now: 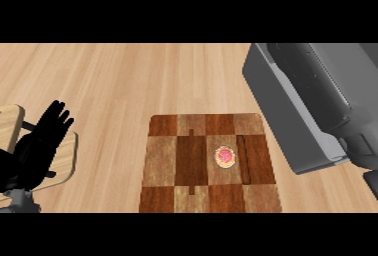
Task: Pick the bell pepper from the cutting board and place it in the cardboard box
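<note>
— Chequered wood lies nearest: the cutting board (166, 165), with a small pink-topped pastry on it, toward three o'clock of its middle. Nothing picked yet?
— The bell pepper likely is, I'd judge. The rest of the carry and the release are left.
— And the hands?
— At nine o'clock the left hand (44, 135) rests open, fingers up, over what is likely a pale wooden board. At four o'clock the right hand (365, 155) barely shows below its grey forearm (310, 90); open or closed, I cannot tell.
— Farther off?
— Pale plank worktop (133, 75) toward twelve o'clock; no room shows.
</note>
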Robot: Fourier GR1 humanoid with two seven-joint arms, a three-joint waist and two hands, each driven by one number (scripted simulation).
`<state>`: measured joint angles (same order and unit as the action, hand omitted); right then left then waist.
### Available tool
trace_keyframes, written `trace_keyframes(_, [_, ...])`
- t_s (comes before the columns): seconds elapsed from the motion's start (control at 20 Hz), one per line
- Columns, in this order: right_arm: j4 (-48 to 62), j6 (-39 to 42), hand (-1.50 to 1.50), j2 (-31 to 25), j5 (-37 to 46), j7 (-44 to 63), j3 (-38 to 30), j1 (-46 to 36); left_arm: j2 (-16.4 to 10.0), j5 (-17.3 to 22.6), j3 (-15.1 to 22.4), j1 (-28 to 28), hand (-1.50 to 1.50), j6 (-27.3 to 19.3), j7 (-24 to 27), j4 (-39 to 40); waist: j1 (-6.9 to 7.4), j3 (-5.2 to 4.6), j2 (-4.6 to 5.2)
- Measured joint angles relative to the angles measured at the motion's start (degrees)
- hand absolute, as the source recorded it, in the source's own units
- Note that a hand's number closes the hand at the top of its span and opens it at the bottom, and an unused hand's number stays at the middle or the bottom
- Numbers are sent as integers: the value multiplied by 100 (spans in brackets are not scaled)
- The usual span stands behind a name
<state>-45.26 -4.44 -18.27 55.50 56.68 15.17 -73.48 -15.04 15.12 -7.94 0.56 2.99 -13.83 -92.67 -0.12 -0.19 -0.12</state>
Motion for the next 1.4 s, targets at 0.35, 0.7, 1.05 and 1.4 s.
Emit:
trace_keyframes(0.35, [89, -16, 150, -486, 58, -589, -290, 489, 21, 25, -5, 33, 0, 39, -131, -46, 33, -12, 28])
trace_keyframes(0.7, [552, -543, 150, -776, 41, -1462, -693, 829, 55, 2, -23, 99, 0, 38, -160, -16, 72, -13, 44])
trace_keyframes(1.05, [1279, -1034, 150, -694, -166, -2169, -1132, 1171, 73, -37, -21, 145, 0, 82, -139, 1, 113, -11, 65])
trace_keyframes(1.4, [2083, -1056, -150, -639, -600, -2439, -1684, 1449, 99, -55, -34, 179, 0, 88, -98, 25, 146, -4, 80])
